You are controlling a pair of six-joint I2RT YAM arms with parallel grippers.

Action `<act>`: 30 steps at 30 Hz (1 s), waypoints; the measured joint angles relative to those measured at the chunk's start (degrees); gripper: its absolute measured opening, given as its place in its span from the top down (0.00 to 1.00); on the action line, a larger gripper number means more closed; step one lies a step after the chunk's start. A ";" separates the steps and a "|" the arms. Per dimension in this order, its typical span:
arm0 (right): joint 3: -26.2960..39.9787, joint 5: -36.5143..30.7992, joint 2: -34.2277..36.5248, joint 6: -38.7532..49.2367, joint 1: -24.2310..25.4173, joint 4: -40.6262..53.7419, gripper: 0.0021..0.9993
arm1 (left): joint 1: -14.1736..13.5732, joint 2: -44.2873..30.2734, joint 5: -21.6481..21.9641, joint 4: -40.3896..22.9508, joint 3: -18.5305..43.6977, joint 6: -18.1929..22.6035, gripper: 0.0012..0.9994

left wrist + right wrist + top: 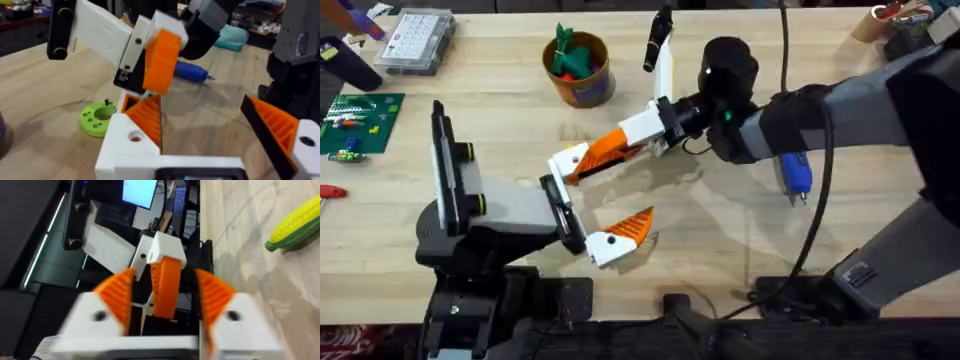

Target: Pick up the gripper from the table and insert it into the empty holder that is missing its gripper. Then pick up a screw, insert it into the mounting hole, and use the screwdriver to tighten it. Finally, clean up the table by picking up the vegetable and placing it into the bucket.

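The orange ribbed gripper (165, 287) hangs from the white pointed holder (165, 250) on the grey-and-black arm's black jaw plate (563, 212). My right gripper (165, 275) is open and straddles it, with a dark gap on each side. In the overhead view the right gripper (612, 150) reaches in from the right to that holder (566, 163). My left gripper (200, 107) is wide open, holding nothing, just below the orange gripper (161, 60). The blue screwdriver (795, 175) lies on the table. The tan bucket (582, 85) holds toy vegetables. A corn cob (295, 225) lies on the wood.
A second white bracket with an orange wedge (622, 236) sits at the jaw plate's near end. A green disc with holes (97, 118) lies on the table. A clear parts box (415, 40) and a green board (360, 122) are far left.
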State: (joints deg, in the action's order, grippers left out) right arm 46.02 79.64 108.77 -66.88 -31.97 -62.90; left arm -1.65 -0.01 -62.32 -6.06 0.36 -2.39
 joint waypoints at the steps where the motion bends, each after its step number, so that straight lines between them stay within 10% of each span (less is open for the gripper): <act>1: 0.00 -0.18 0.00 -0.01 -0.10 -0.01 0.25 | -0.04 0.00 -0.40 -0.06 0.00 0.00 0.02; 4: 0.00 -0.45 0.00 0.00 -0.18 -0.04 0.01 | -0.04 0.00 -1.16 -0.17 0.00 0.00 0.02; 30: 3.29 -6.49 0.08 -5.30 3.28 -0.06 0.00 | -0.04 0.00 -1.86 -0.25 0.00 0.00 0.02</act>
State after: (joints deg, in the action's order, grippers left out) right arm 49.31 73.15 108.85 -72.18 -28.68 -62.96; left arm -1.69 -0.01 -64.18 -6.31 0.36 -2.39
